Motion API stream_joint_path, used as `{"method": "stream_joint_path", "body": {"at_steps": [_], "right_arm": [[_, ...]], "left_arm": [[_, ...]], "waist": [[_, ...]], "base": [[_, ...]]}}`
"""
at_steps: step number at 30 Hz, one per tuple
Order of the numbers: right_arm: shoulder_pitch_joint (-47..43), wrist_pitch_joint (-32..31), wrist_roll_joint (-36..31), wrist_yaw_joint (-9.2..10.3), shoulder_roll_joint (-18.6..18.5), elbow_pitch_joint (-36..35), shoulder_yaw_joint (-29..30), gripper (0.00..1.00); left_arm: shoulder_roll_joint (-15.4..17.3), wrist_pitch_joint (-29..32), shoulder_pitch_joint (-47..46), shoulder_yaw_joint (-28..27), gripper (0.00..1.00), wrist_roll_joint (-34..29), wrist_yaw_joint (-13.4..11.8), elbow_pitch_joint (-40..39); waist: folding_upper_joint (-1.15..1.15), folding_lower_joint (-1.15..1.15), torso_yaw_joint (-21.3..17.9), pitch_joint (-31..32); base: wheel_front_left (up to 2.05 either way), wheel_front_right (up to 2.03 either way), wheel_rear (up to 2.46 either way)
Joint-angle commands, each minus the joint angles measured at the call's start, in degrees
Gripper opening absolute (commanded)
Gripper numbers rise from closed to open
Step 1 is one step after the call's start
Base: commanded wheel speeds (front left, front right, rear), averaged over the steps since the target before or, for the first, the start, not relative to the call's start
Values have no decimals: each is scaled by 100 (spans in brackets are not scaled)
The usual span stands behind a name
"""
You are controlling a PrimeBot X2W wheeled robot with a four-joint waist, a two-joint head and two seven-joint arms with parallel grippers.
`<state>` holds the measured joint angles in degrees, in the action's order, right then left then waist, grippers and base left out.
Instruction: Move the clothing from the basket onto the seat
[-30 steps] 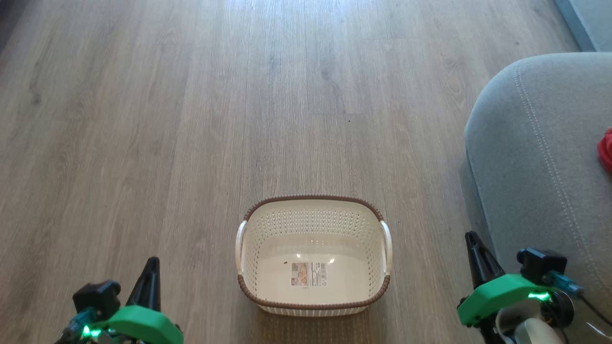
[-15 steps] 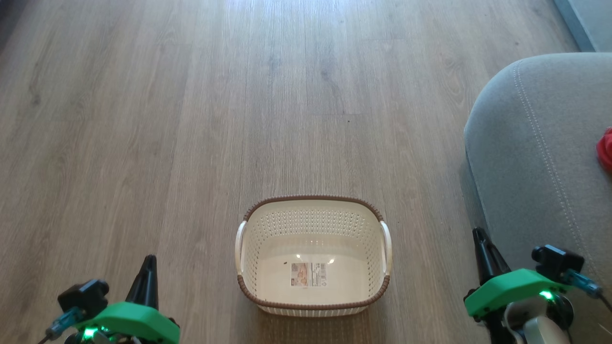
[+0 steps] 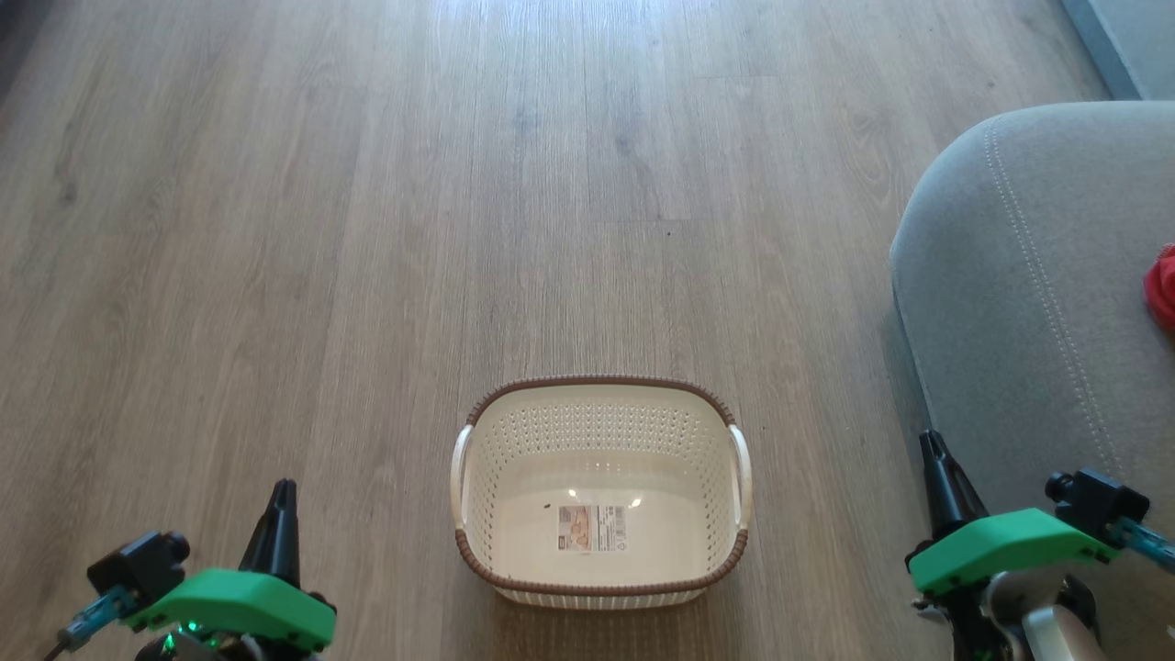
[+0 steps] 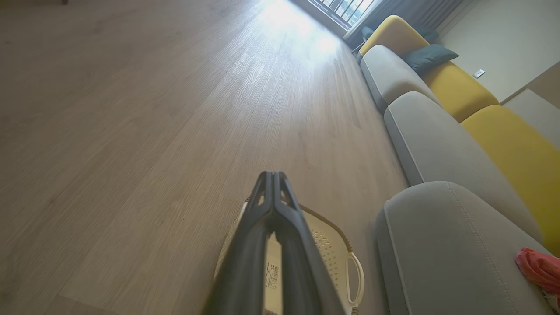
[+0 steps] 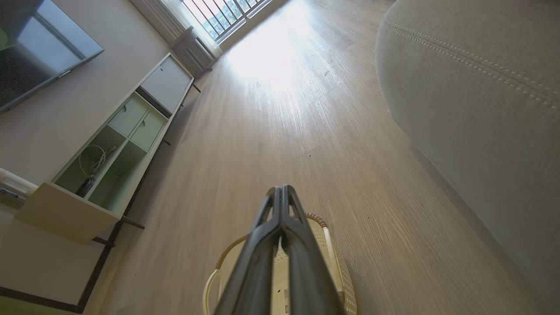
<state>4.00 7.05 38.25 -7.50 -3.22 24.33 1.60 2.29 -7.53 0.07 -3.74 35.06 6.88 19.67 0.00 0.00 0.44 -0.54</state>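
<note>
**While hanging low on both sides of the basket (image 3: pixel 597 378): left gripper (image 3: pixel 282 491) and right gripper (image 3: pixel 934 450) closed, red clothing (image 3: pixel 1162 289) on the seat (image 3: pixel 1028 303)**

Nearest, at the bottom corners of the head view: both grippers with green housings, the dark fingers of each pressed together to one point, gripping nothing. Left one over the wooden floor (image 3: pixel 367 229), well apart from the basket. Right one between the basket and the seat, tip overlapping the lower edge of the grey cushion; touching or not, impossible to tell.

Between them, a little further: cream perforated basket, upright on the floor, with brown woven-look rim and a white handle (image 3: pixel 742 473) on each short side. Bare bottom, with a paper label (image 3: pixel 593 527) and two small spots of reflected light.

Further to the right: big grey seat with rounded corner and pale double stitching (image 3: pixel 1037 266). On it, at the very right edge of the head view, a small part of the bright red clothing, cut by the frame. Same red fabric on the cushion at the lower right of the left wrist view.

Farthest, in the left wrist view: more grey sofa cushions (image 4: pixel 420 140) in a row, yellow back cushions (image 4: pixel 455 87) behind them, one dark pillow (image 4: pixel 426 57). Farthest, in the right wrist view: low pale cabinet (image 5: pixel 118 144) with open compartments along the wall, dark screen (image 5: pixel 39 48) above it, bright window (image 5: pixel 218 13) at the end of the room.
</note>
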Motion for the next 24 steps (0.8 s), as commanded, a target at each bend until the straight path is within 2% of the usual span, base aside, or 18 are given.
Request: {"method": "stream_joint_path", "body": {"at_steps": [1, 24], "right_arm": [[222, -37, 172, 0, 5, -222, 3, 0], [221, -417, 1670, 0, 14, -454, 145, 0]], "left_arm": [[37, 54, -285, -94, 0, 174, 21, -200], [43, 442, -383, -148, 0, 1764, 32, -303]], "waist": [[0, 0, -1, 1], [0, 0, -13, 11]], "base": [[0, 0, 0], [0, 0, 0]]}}
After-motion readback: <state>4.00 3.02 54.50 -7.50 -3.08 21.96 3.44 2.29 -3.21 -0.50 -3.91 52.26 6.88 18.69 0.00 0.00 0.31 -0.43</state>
